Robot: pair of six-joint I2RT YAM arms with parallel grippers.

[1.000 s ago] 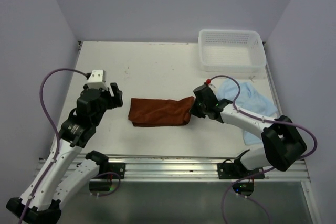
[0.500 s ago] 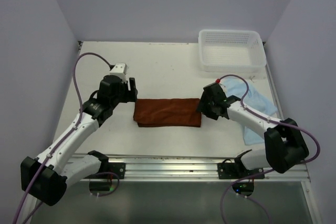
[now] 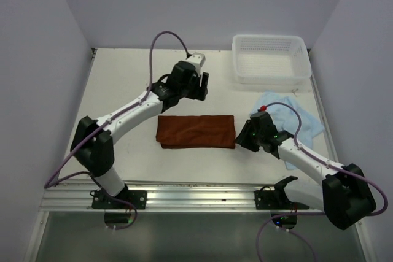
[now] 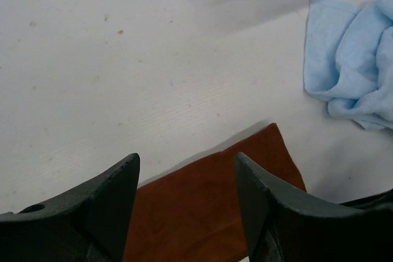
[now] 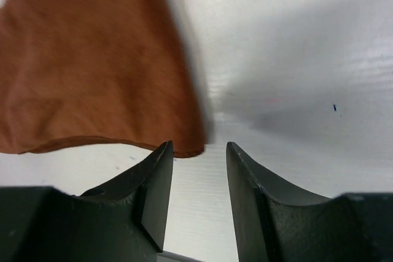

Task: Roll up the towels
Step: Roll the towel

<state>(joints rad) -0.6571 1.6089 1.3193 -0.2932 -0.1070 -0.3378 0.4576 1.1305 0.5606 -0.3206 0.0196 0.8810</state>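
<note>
Listing the rolling step for the rust towel (image 3: 196,131): it lies folded flat as a strip, mid-table toward the near edge, not yet rolled.
Left gripper (image 3: 202,85): jaws wide, empty, hovering beyond the strip's far edge.
Right gripper (image 5: 199,146): jaws part-open, empty, just off the strip's right end.
Next move, as I judge it: pinch one short end and turn it over onto itself.
Light blue towel (image 3: 293,115): crumpled by the right edge, unrolled.
White mesh basket (image 3: 269,37): far right corner.
Table (image 3: 135,78): white, faintly speckled; pale lilac walls around.
</note>
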